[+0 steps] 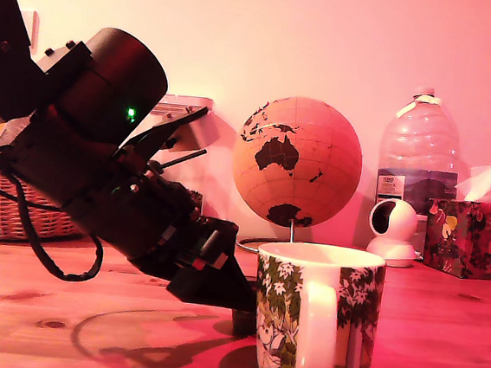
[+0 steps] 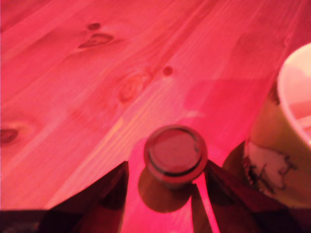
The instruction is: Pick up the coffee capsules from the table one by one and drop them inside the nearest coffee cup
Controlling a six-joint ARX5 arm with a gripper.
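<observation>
Between the spread jaws of the gripper (image 2: 165, 194), on the table (image 2: 73, 97), stood the capsule (image 2: 175, 154), not yet squeezed. Kept low and wide to close around it. Just beside the jaws waited the cup (image 2: 286, 145), ready for dropping.

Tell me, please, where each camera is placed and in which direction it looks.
Exterior view: low, near table height, looking level across it at the arm, the mug and the wall behind; shows the arm and gripper reaching down.
Wrist view: on the wrist, looking down past the gripper at the table; shows the two dark fingers, with a capsule between them, and the mug at the right.
Shared: mug, table, gripper; the capsule is barely visible in the exterior view.
</observation>
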